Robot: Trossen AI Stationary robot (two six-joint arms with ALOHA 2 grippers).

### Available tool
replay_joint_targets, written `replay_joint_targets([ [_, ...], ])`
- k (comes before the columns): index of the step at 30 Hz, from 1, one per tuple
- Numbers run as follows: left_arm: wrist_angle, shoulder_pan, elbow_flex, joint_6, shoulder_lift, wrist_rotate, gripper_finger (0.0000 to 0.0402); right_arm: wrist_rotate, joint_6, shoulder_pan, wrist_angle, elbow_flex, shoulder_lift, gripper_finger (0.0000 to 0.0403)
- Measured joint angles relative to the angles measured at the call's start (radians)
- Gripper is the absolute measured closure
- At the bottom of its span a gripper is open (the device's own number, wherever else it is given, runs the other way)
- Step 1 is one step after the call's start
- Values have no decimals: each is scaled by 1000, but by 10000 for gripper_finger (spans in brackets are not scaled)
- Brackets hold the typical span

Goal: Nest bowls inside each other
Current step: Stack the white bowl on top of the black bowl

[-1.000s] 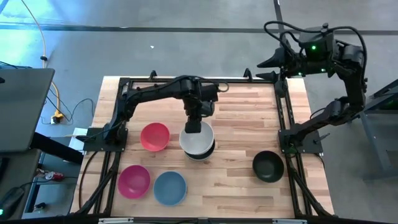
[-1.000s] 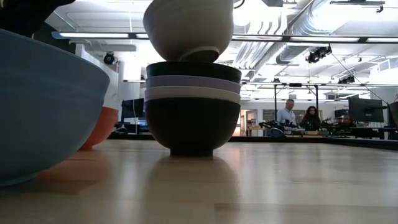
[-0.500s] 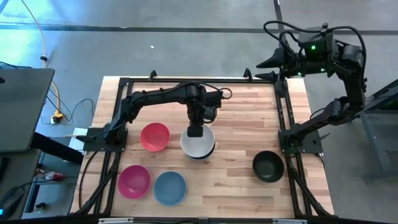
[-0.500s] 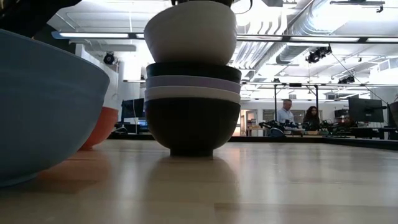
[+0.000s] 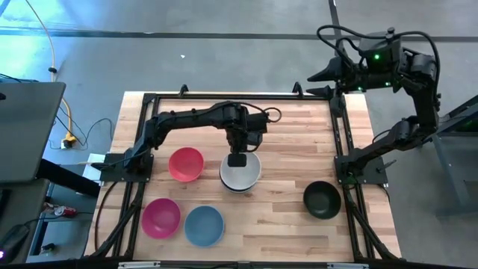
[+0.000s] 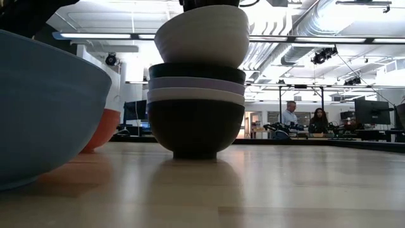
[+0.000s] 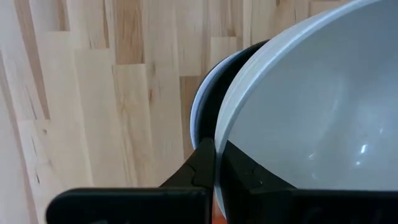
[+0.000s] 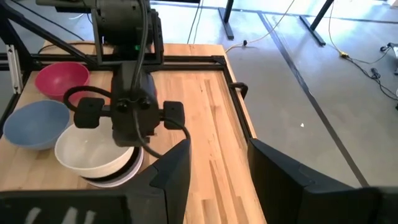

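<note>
1. My left hand (image 5: 237,160) and its arm sit over the stack of bowls (image 6: 196,117) in the middle of the table (image 5: 287,142), so nothing else fits in from above there.
2. The red bowl (image 5: 186,164) is just beside the stack.
3. The pink bowl (image 5: 161,217) and blue bowl (image 5: 204,226) crowd the near left corner.
4. Between the stack and the black bowl (image 5: 323,199) I see bare wood.

Right tool (image 8: 217,168): its two dark fingers (image 8: 171,171) stand apart, with bare wooden bench (image 8: 205,124) and grey floor (image 8: 311,81) showing in the gap between them. Beyond the tool, the left arm (image 8: 127,81) reaches down over a white bowl (image 8: 87,155), which sits on a stack whose dark rim shows beneath it. Beside the stack lies a light blue bowl (image 8: 34,124); farther off, a magenta pink bowl (image 8: 60,79). A black frame rail (image 8: 236,90) edges the bench.
</note>
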Motion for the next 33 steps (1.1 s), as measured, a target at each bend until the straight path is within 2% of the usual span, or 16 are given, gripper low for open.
replay_joint_targets([
  [13, -8, -11, -5, 12, -1, -12, 401, 0, 42, 0, 8, 0, 0, 251],
  [19, -17, -10, -51, -13, -1, -65, 401, 0, 49, 0, 2, 0, 0, 251],
  [33, -13, 29, -160, -38, -1, -98, 401, 0, 47, 0, 1, 0, 1, 251],
])
